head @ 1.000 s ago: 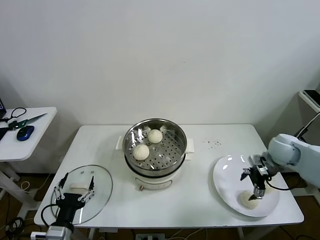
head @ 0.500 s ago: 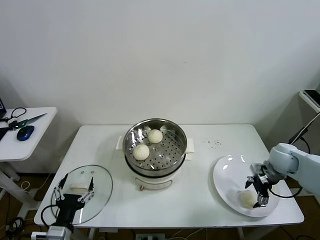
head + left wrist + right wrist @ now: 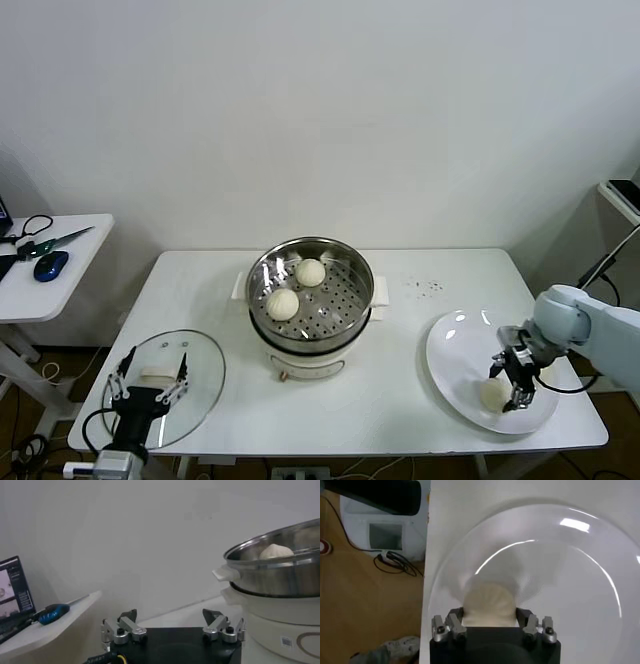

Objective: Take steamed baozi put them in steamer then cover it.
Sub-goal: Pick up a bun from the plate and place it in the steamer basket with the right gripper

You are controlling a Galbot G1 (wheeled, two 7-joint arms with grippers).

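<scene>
The steamer [image 3: 352, 300] stands at the table's middle with two baozi inside, one at the back [image 3: 310, 272] and one at the front left [image 3: 283, 303]. Another baozi [image 3: 489, 397] lies on the white plate [image 3: 455, 350] at the right. My right gripper [image 3: 512, 392] is down on the plate with its fingers against both sides of this baozi [image 3: 490, 600]. The glass cover [image 3: 200, 385] lies flat at the front left. My left gripper [image 3: 150, 388] hovers open and empty over the cover. The left wrist view shows the steamer [image 3: 280, 575] and one baozi [image 3: 275, 551].
A side table [image 3: 70, 290] at the far left holds scissors [image 3: 45, 240] and a blue mouse [image 3: 50, 265]. The plate reaches close to the table's front right edge. A dark object lies on a shelf [image 3: 625, 195] at the far right.
My right gripper came down from above the plate and shifted left onto the baozi, its fingers now against the baozi's sides. The left arm has not moved.
</scene>
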